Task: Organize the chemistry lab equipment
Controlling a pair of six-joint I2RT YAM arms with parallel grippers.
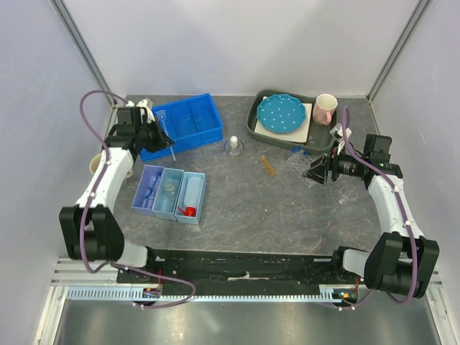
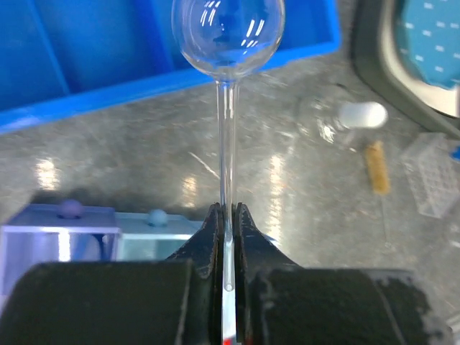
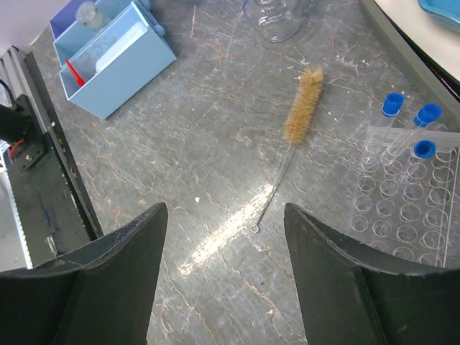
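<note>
**Flask held at the bin by the left claw; right claw open by the tube rack.**

The flask is pinched low on its thin neck by the left claw, closed tight, so that the round bulb is carried ahead of the fingers, over the bin's near wall; a drop into the bin is judged to be the aim. The left arm is stretched forward to the far left of the desk. The right claw is spread wide and nothing is held in it. It is slanted toward the brush's wire handle, beside the rack with its tubes, and the right arm is bent inward at the elbow.
</note>
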